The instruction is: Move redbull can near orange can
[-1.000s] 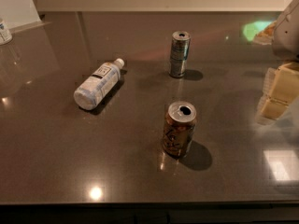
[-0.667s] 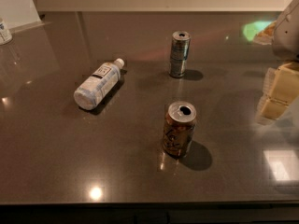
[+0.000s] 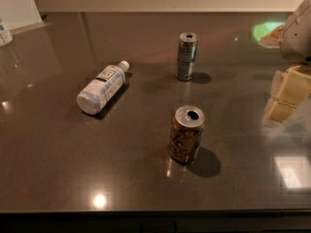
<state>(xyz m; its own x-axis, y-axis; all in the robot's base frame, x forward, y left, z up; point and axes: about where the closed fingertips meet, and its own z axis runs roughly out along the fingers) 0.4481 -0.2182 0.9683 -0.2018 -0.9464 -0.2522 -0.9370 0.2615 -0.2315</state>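
Note:
The redbull can (image 3: pixel 186 56) stands upright on the dark table, back of centre. The orange can (image 3: pixel 186 134) stands upright nearer the front, roughly straight in front of the redbull can with a gap between them. My gripper (image 3: pixel 286 94) is at the right edge of the view, well to the right of both cans and touching neither; its pale cream parts show below the grey arm housing (image 3: pixel 300 30).
A clear water bottle (image 3: pixel 102 86) with a white cap lies on its side left of the cans. A small container (image 3: pixel 5 32) shows at the far left edge. The table's front edge (image 3: pixel 155 211) runs along the bottom.

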